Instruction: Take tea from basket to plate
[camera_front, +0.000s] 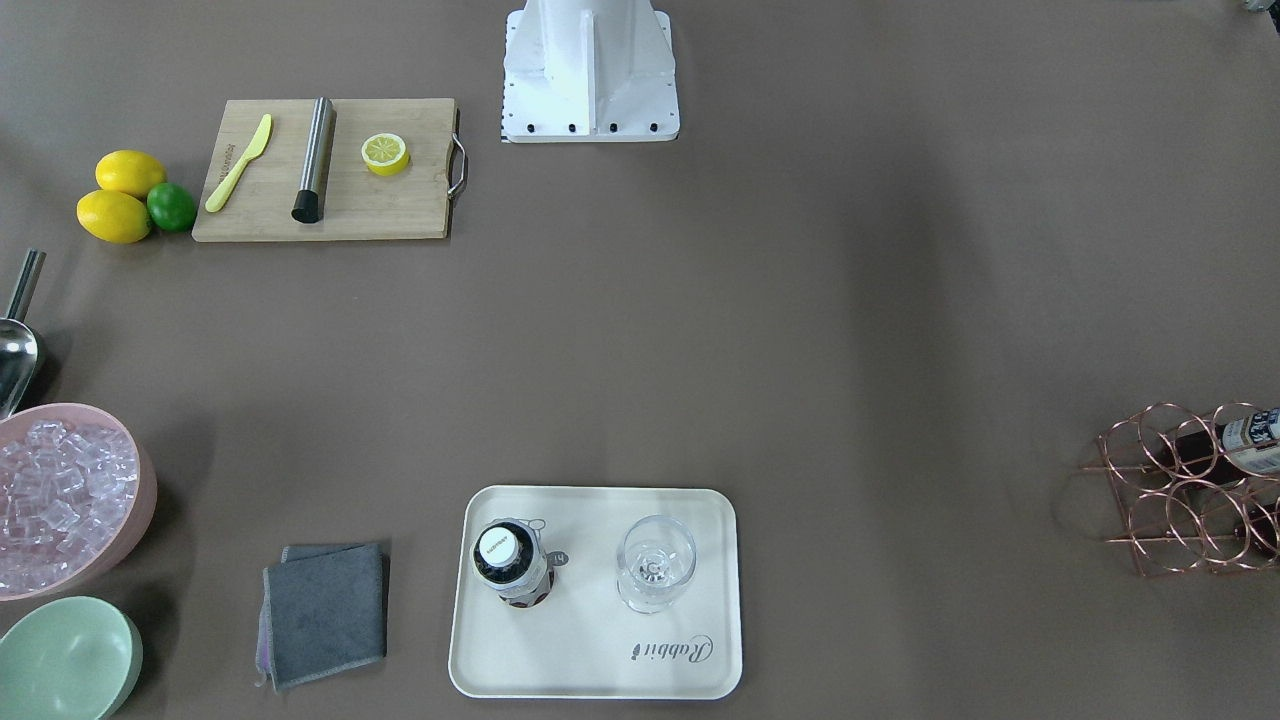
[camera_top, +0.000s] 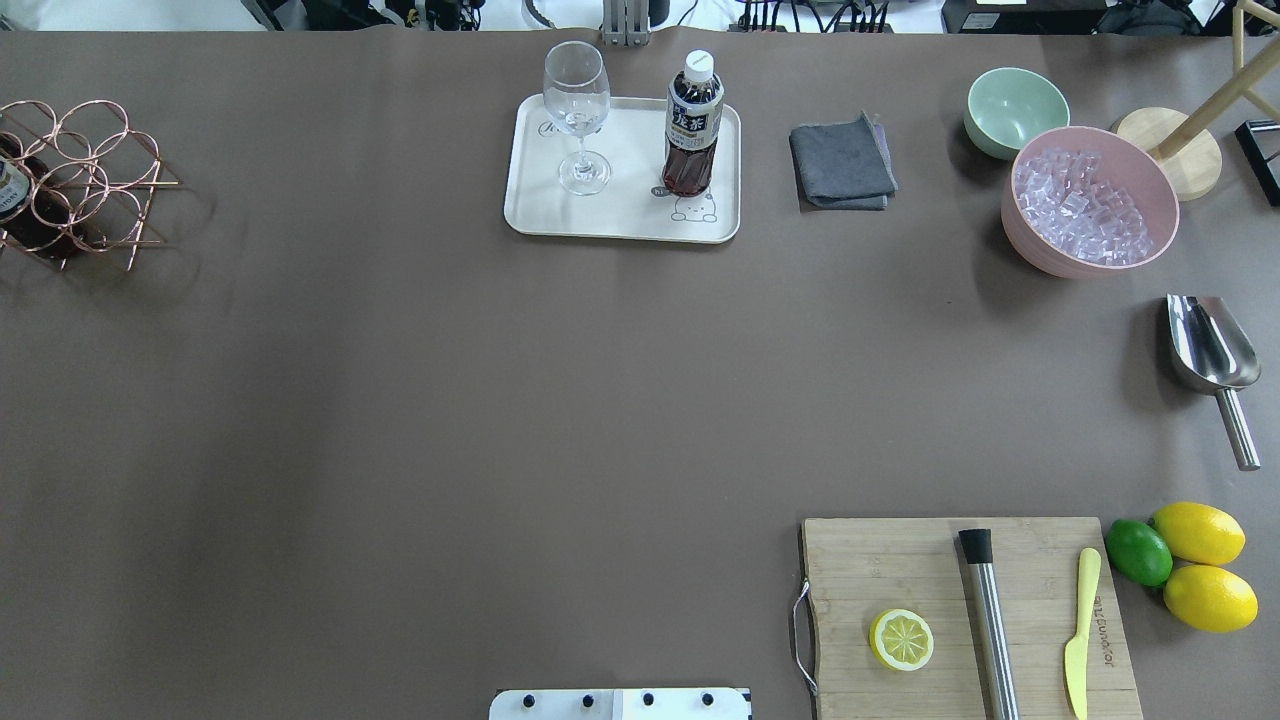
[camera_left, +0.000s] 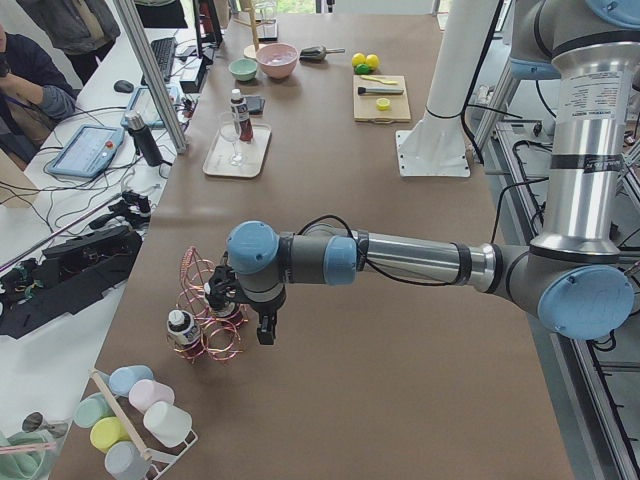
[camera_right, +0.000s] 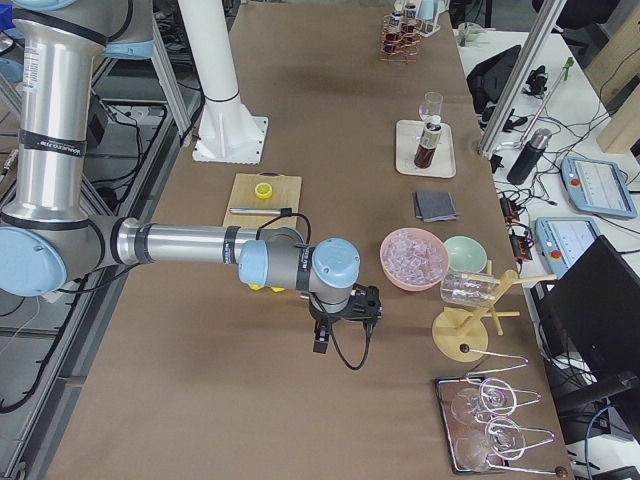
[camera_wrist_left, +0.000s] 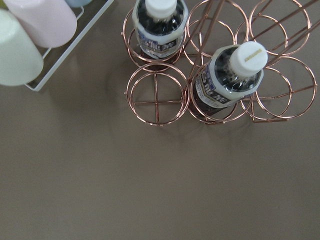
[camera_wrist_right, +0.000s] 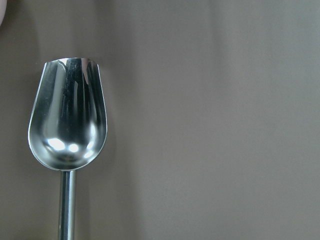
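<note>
Clear plastic tea bottle (camera_wrist_left: 227, 82), upper right, in rose-gold wire basket (camera_wrist_left: 155, 102): likely heavy, slick; grab below cap. Left gripper (camera_left: 250, 315) spread or pressed together: cannot tell.

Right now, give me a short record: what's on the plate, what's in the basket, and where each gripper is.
plate: one upright tea bottle, beside a wine glass
basket: two tea bottles standing in its rings
left gripper: by the basket; open or shut unclear
right gripper: over the scoop; open or shut unclear
task: one bottle already on the plate
</note>
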